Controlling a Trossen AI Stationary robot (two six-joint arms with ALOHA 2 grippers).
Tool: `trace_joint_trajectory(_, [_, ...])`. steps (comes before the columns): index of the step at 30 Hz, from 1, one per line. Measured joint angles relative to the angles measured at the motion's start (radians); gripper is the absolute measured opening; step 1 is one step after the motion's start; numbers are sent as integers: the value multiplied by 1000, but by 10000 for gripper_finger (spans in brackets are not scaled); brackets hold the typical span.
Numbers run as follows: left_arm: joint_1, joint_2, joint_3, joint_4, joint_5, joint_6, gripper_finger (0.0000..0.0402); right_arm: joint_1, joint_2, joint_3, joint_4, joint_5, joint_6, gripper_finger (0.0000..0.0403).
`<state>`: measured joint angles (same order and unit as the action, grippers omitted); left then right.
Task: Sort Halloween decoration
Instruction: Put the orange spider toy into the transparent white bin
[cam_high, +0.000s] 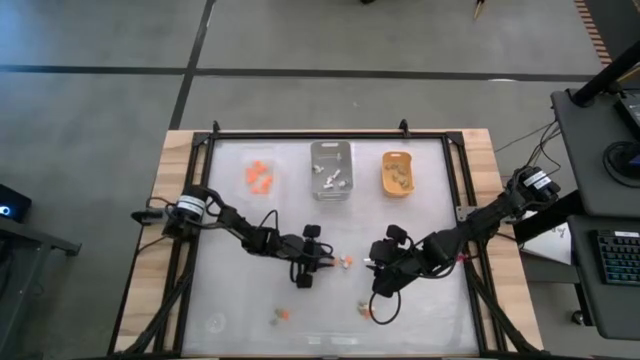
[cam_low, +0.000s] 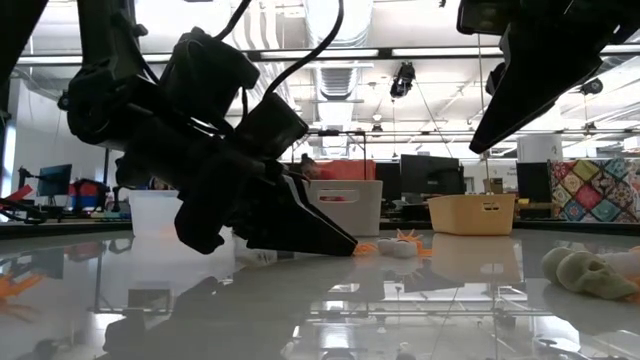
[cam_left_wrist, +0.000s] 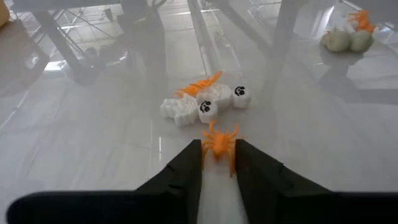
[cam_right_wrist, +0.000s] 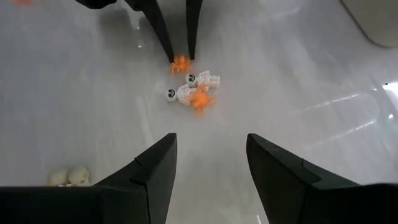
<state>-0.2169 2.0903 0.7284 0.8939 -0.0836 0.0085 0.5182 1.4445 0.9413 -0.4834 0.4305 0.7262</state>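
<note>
My left gripper (cam_left_wrist: 219, 152) sits low on the table near its middle, closing on a small orange spider (cam_left_wrist: 219, 143). Just beyond the spider lie two white skeleton trinkets (cam_left_wrist: 208, 102) and another orange trinket (cam_left_wrist: 199, 84), all flat on the tabletop. The same cluster (cam_right_wrist: 189, 90) shows in the right wrist view. My right gripper (cam_right_wrist: 211, 155) hovers open above the table, to the right of the cluster, and touches nothing. Two tan skulls (cam_right_wrist: 68, 177) lie on the table near it. My left gripper has the orange spider's body (cam_left_wrist: 217, 147) between the free ends of its two fingers, not yet pinched. The fingers (cam_right_wrist: 169, 50) slant down from the table's left side. The spider (cam_low: 365, 247) is at table level, its legs spread out past the fingertips.
Three trays stand along the far edge: a clear one (cam_high: 260, 175) with orange trinkets, a grey one (cam_high: 331, 168) with white ones, and an orange-yellow one (cam_high: 397, 172) with tan ones. A few trinkets (cam_high: 278, 318) lie near the front edge.
</note>
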Motion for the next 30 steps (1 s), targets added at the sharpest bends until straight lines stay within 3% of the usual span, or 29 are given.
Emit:
trace_joint_trajectory(7, [0, -11, -2, -7, 0, 2, 39, 0, 0, 0, 3, 0, -5, 187])
trace_joint_trajectory(22, [2, -50, -27, -19, -20, 5, 35, 0, 0, 0, 25, 16, -5, 187])
trace_joint_trajectory(26, [3, -51, -27, -16, -22, 3, 8, 0, 0, 1, 26, 18, -4, 187])
trace_joint_trajectory(30, [3, -51, -27, -18, -40, 1, 6, 0, 0, 1, 30, 18, -4, 187])
